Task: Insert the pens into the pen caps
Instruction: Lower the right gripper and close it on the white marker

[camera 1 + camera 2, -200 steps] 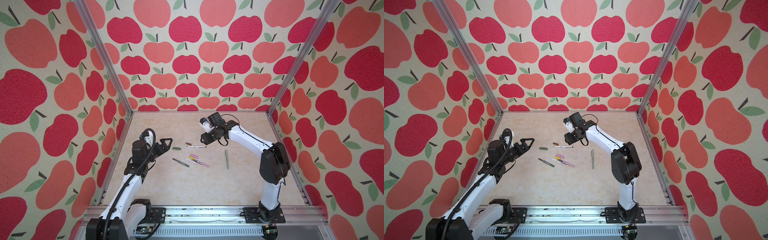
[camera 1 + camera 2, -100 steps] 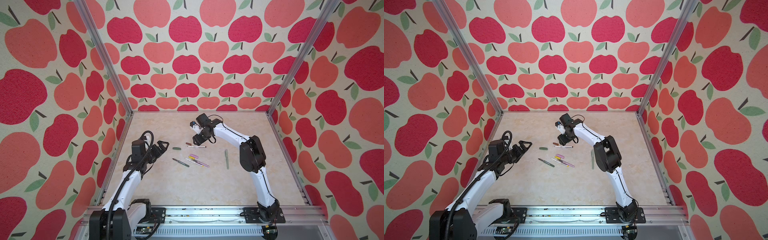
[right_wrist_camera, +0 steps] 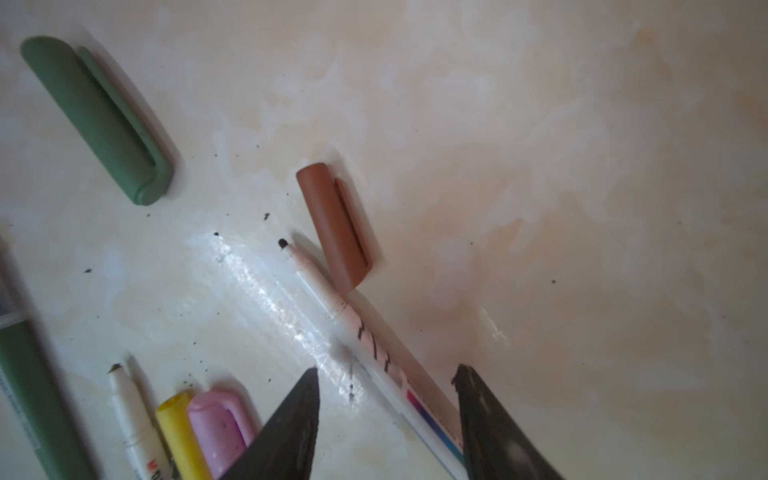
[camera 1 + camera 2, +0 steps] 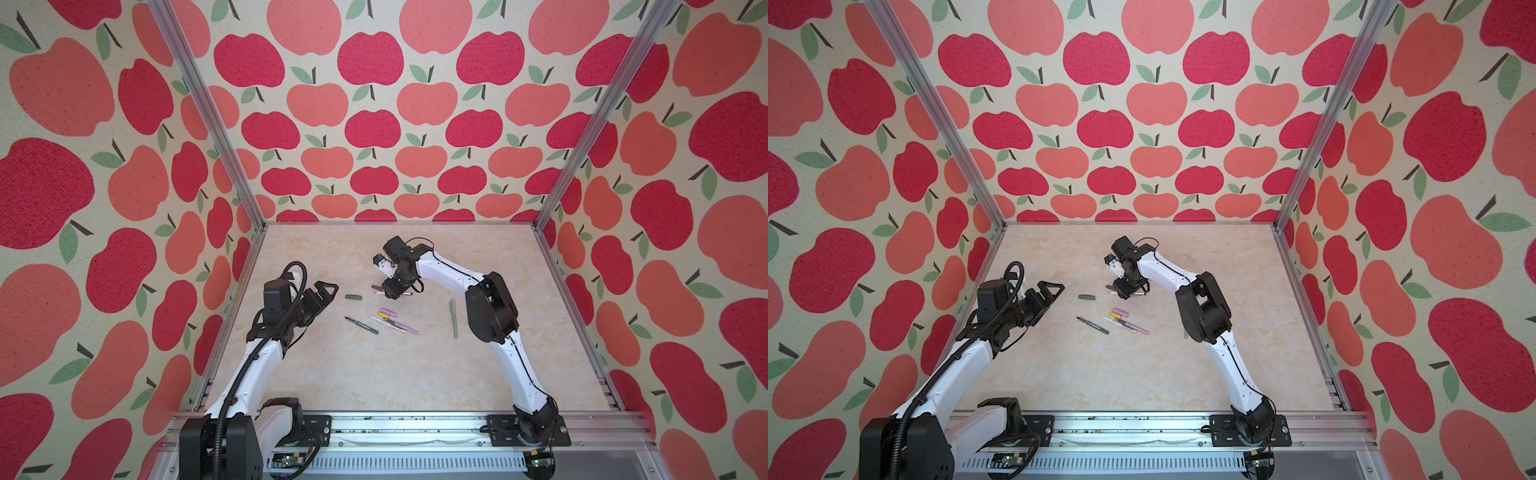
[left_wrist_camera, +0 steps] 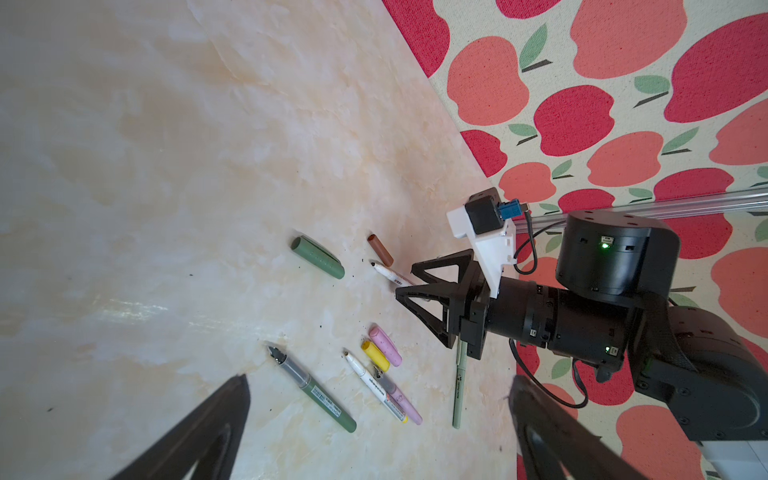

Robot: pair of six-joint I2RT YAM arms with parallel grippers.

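Observation:
My right gripper (image 3: 387, 369) is down at the table, open, with one finger on each side of the white-and-brown pen (image 3: 365, 332); the pen runs closer to one finger. The brown cap (image 3: 336, 224) lies beside that pen's dark tip. In both top views the dark green cap (image 4: 353, 296) lies just left of them. My left gripper (image 4: 328, 293) hovers wide open and empty, left of that cap. Nearer the front lie the dark green pen (image 4: 362, 325), the white-and-yellow pen (image 4: 388, 324) and the lilac pen (image 4: 405, 327). The yellow cap (image 5: 375, 356) and the lilac cap (image 5: 385, 346) lie side by side.
A sage green pen (image 4: 454, 318) lies alone to the right, close to my right arm's elbow (image 4: 490, 311). Apple-patterned walls (image 4: 386, 124) close in the marble table (image 4: 374, 374) at the back and on both sides. A metal rail (image 4: 395, 428) runs along the front.
My right gripper has swung left and come down from above the table onto the white-and-brown pen, its jaws narrowing a little. My left gripper has barely shifted.

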